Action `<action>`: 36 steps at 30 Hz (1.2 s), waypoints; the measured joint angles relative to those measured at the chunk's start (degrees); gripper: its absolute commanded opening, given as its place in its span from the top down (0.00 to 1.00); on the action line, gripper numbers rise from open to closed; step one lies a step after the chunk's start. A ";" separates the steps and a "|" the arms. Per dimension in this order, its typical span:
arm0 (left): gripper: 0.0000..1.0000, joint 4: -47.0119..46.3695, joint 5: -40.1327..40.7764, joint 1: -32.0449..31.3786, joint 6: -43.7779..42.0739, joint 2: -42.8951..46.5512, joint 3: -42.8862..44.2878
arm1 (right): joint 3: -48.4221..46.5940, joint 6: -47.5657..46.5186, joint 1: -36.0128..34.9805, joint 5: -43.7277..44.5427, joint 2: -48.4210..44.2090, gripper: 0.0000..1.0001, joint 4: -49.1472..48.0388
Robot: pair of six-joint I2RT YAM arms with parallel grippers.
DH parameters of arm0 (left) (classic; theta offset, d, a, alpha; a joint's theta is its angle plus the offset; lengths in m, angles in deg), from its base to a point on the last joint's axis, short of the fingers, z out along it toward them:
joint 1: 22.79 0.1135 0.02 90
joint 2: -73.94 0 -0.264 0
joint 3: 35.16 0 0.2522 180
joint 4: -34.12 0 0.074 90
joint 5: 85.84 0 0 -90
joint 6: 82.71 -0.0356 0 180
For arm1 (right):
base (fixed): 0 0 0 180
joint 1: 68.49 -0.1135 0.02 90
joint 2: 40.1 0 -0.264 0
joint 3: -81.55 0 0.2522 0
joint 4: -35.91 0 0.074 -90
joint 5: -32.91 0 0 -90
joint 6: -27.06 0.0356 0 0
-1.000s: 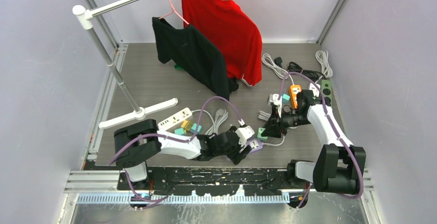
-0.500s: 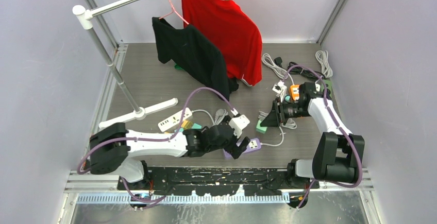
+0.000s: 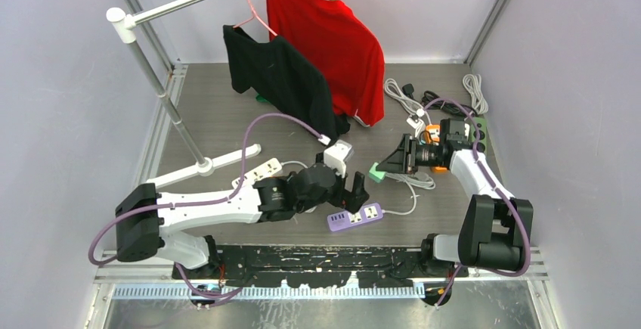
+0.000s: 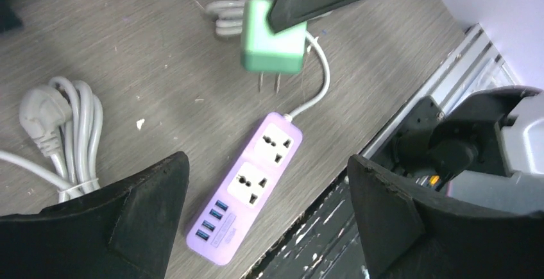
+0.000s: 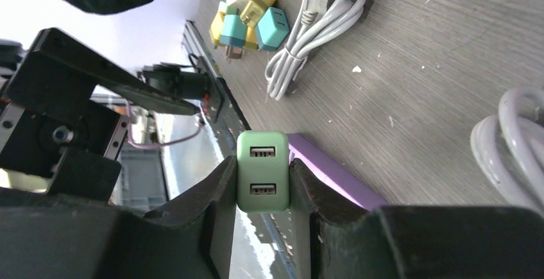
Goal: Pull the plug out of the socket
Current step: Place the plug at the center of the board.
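Right pincer [image 5: 263, 183] pinches the green USB plug [image 5: 263, 170] between both fingers, raised clear of the surface [image 4: 160, 48], prongs exposed. Purple power strip [image 4: 247, 189] lies flat below it, apart from the plug. Left pincer [image 3: 355, 191] hovers above the strip, fingers spread wide.

Green plug [image 4: 272, 35], two USB ports, sits raised clear of the purple socket strip [image 4: 247, 186], prongs exposed. The strip lies flat, both outlets unoccupied.
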 measured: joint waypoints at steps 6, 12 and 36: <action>0.10 13.64 6.58 -0.50 2.84 -8.37 17.73 | 3.06 12.26 0.00 -0.76 -0.26 0.85 -8.00; 0.11 26.73 12.59 -2.21 3.39 -19.50 32.63 | 3.06 16.39 0.00 -0.94 -0.09 0.85 -11.13; 0.53 36.70 15.63 -0.46 -2.78 -35.32 48.06 | 3.58 18.36 0.00 -1.22 0.26 0.84 -12.81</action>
